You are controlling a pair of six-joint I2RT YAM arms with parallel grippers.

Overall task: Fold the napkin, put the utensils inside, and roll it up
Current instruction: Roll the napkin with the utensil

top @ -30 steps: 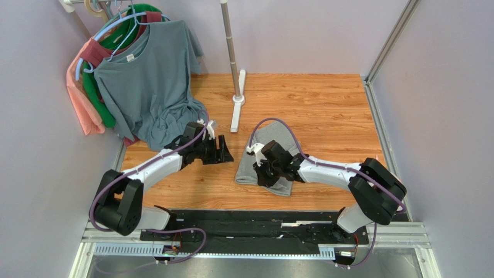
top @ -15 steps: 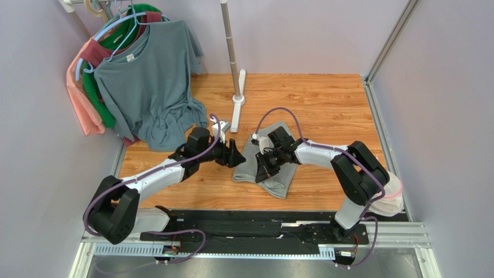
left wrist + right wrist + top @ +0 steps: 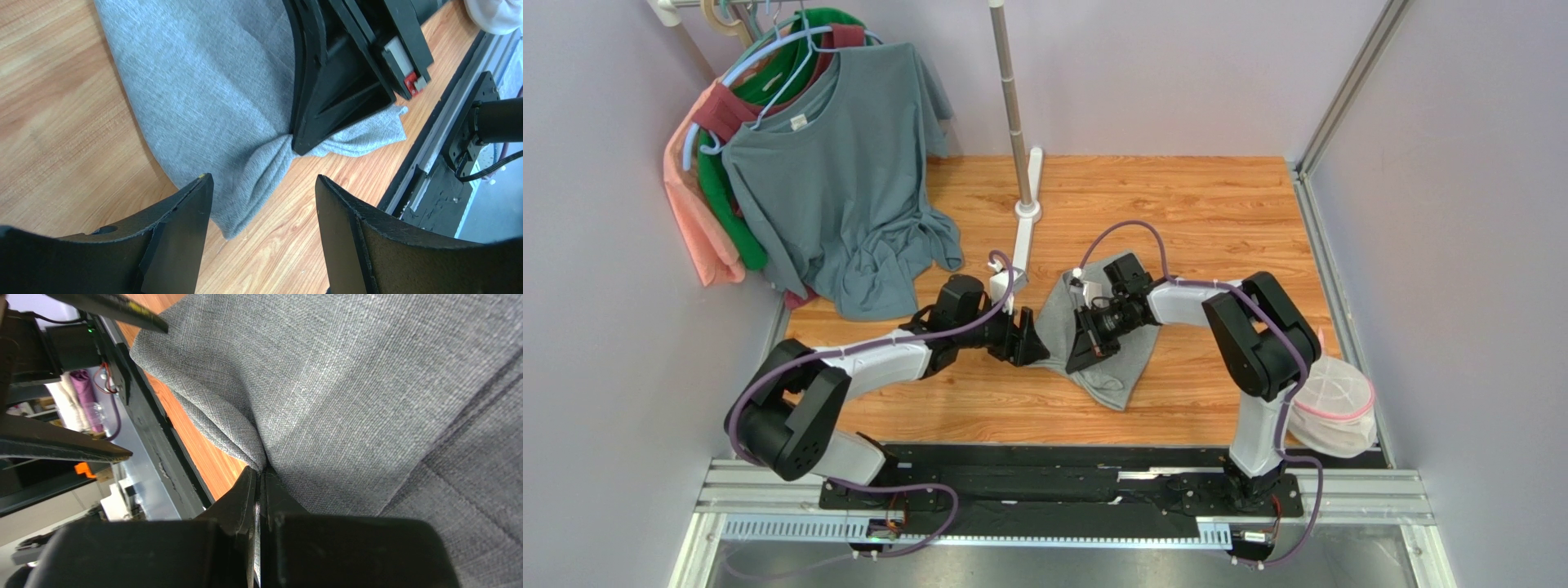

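The napkin (image 3: 1118, 368) lies crumpled mid-counter (image 3: 1210, 208), its long axis running from 1 o'clock to 7 o'clock in the top view. The right gripper (image 3: 1079, 348) covers its 7 to 8 o'clock edge there. Both wrist views show its jaws closed on a cloth fold. The left wrist view shows the left gripper (image 3: 263, 184) spread wide over that edge, holding nothing.

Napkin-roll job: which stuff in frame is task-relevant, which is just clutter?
Job: napkin, pinched by the shut right gripper; open left gripper at its edge. No fork visible.
Lying about: hanging shirts, rack pole, white mesh bag.
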